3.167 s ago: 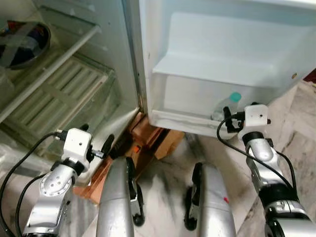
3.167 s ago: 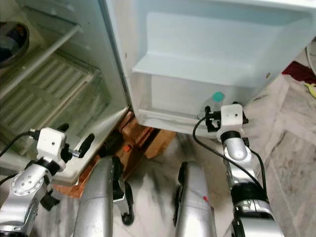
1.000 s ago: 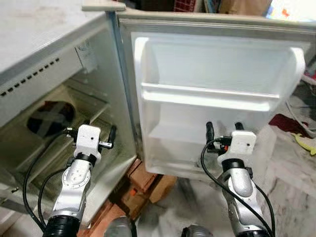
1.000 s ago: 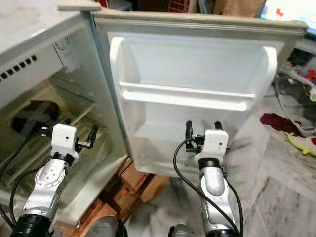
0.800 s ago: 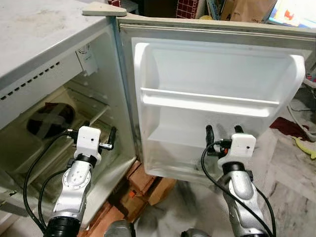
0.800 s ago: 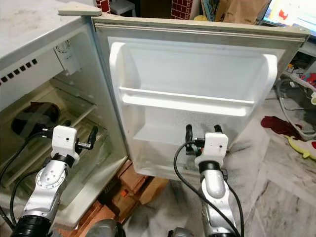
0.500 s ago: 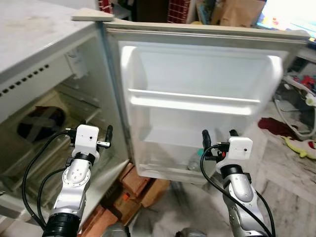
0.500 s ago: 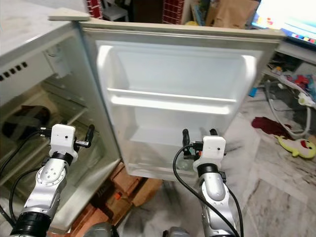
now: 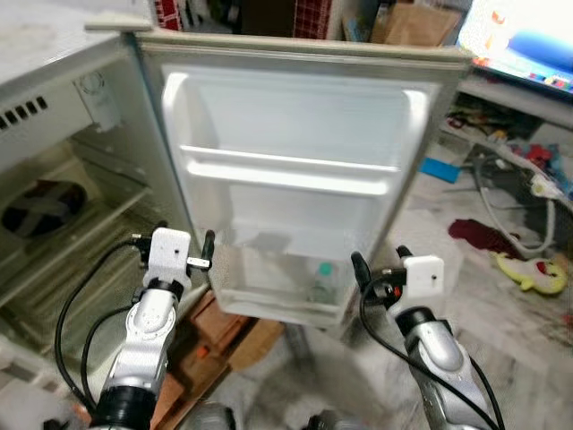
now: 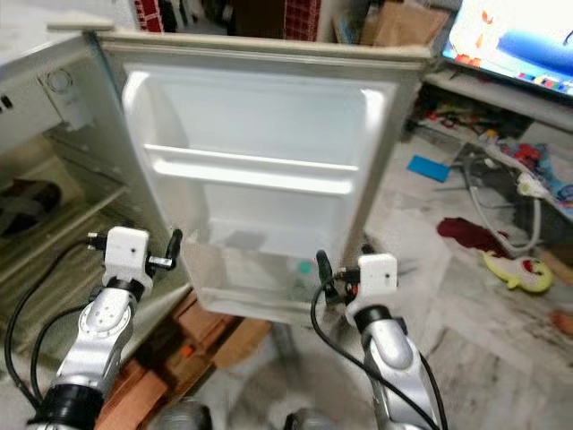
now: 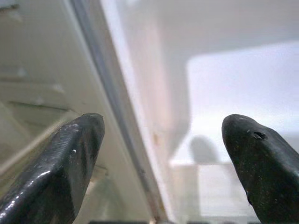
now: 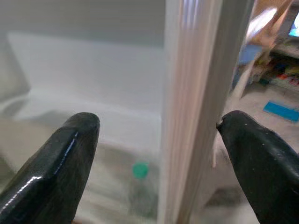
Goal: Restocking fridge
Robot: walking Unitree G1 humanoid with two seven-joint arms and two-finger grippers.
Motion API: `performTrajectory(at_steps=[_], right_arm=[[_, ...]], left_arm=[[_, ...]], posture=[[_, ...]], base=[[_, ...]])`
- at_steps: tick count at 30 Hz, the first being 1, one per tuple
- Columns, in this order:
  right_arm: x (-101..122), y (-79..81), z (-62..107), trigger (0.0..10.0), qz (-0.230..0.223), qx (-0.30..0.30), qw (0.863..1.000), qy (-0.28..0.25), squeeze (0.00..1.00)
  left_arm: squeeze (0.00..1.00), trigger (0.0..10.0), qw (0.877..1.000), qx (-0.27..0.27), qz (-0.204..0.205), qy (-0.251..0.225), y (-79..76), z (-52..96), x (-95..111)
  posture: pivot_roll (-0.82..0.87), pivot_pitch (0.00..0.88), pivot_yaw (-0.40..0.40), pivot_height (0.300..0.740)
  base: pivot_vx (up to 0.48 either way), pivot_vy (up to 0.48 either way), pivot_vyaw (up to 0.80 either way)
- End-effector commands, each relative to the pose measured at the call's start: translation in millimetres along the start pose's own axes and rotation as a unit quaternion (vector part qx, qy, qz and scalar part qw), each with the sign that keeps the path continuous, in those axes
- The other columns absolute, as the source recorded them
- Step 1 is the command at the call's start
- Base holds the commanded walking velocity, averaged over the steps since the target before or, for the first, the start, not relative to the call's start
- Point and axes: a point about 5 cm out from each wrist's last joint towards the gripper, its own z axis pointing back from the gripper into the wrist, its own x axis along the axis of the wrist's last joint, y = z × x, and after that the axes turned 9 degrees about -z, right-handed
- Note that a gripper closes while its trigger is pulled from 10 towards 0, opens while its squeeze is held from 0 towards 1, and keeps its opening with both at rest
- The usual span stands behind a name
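the view has swung to the right and pulled back since half a second ago: the fridge door [image 9: 295, 116] now sits nearer the middle and the cluttered floor [image 9: 501, 233] with its screen [image 9: 524, 40] shows at the right, so the camera has turned, not the fridge. the plastic bottle with the green cap [image 9: 322, 282] stands in the lowest door bin [image 9: 269, 300], where it stood 3.2 s ago, when the right claw was right by it. now the right claw [image 9: 376, 266] is clear of it, fingers spread and empty, astride the door's free edge in the right wrist view, where the green cap [image 12: 139, 170] shows beyond. the left claw [image 9: 183, 244] is also spread and empty, near the hinge side, with the fridge's inner shelves [image 9: 63, 242] to its left. i judge this bottle placed; the next item has yet to be fetched, or the door shut.
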Motion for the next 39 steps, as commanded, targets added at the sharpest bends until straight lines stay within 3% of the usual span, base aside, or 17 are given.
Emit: performTrajectory(at_steps=[1,6,14,15,20,30,39], right_arm=[[2,7.3,-1.8,10.0,-0.005,0.028,1.0,0.002,0.0],[3,4.3,-1.3,10.0,-0.005,0.042,0.999,0.011,0.0],[29,-4.6,-13.5,10.0,0.032,0.018,0.998,-0.049,0.0],[34,-2.4,-16.1,10.0,0.01,0.02,0.998,-0.054,0.0],[45,5.1,-21.3,10.0,0.019,0.033,0.996,-0.075,0.0],[40,4.1,-21.6,10.0,0.024,0.032,0.997,-0.066,0.0],[31,6.4,-22.3,10.0,0.027,0.046,0.998,-0.04,0.0]], left_arm=[[0.0,10.0,1.0,0.005,-0.004,-0.004,2.3,-1.6,2],[0.0,10.0,1.0,0.0,-0.024,-0.008,-0.2,-3.0,3],[0.0,10.0,0.999,-0.006,-0.036,-0.015,1.3,-3.4,4],[0.0,10.0,0.999,-0.005,-0.037,-0.013,2.0,-3.7,3],[0.0,10.0,0.999,-0.013,-0.038,-0.018,-2.0,-3.7,4],[0.0,10.0,0.999,-0.015,-0.038,-0.018,-7.3,-4.9,4],[0.0,10.0,0.999,-0.02,-0.046,-0.009,-10.6,-4.0,0]], posture=[[-0.03,0.0,-0.016,0.74],[-0.03,0.0,-0.015,0.74],[-0.03,0.0,-0.011,0.74],[-0.03,0.0,-0.009,0.74],[-0.03,0.0,-0.007,0.74],[-0.03,0.0,-0.008,0.74],[-0.03,0.0,-0.011,0.74]], base=[[0.0,-0.349,0.0],[0.0,-0.333,0.0],[0.0,0.0,0.29],[0.0,0.0,0.78],[0.0,-0.054,0.78],[0.0,-0.38,0.74],[0.0,-0.48,0.0]])
